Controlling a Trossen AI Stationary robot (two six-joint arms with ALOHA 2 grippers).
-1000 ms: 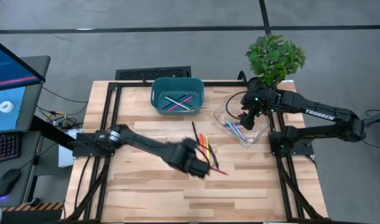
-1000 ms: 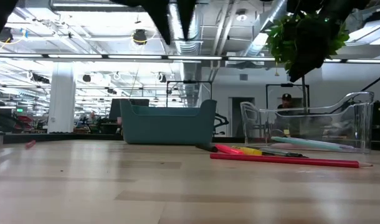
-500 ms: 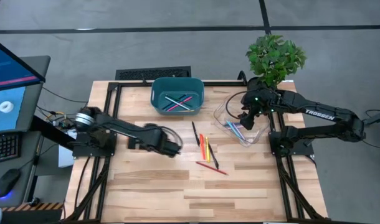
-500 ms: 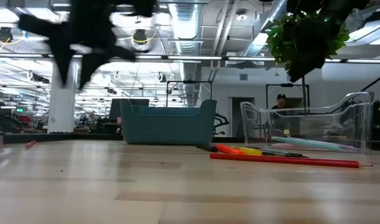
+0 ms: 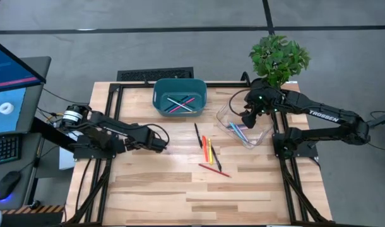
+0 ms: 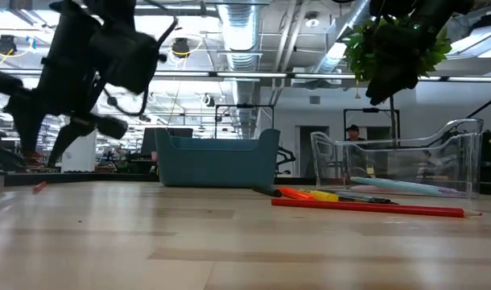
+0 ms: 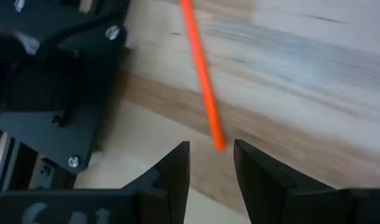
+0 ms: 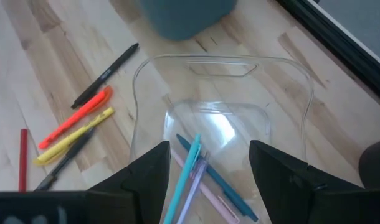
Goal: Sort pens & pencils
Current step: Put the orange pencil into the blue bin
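Note:
An orange stick point(image 7: 201, 74) lies on the table by the left arm's black base plates point(image 7: 47, 99); in the low view a reddish bit of it point(image 6: 38, 187) shows. My left gripper point(image 7: 212, 152) point(image 5: 158, 142) hangs open just above it, a fingertip on either side of its near end. Loose pens and pencils point(image 5: 209, 152) lie mid-table: black, orange, yellow, dark and a red pencil point(image 6: 366, 209). My right gripper point(image 8: 209, 146) point(image 5: 248, 120) waits open over the clear tray point(image 5: 225, 115), which holds blue, teal and lilac sticks point(image 8: 193, 171). The teal bin point(image 5: 159, 101) holds several more.
A potted plant point(image 5: 278, 55) stands at the far right corner. Black frame rails point(image 5: 118, 164) run along the table's left and right sides. A monitor and keyboard point(image 5: 3, 148) sit beyond the left edge. Bare wood point(image 5: 180, 195) lies toward the near edge.
My left gripper has swept from above the loose sticks toward the table's left edge, sinking closer to the table and rolling about its own axis as it went. The sticks on the table, the bin and the tray have stayed where they were.

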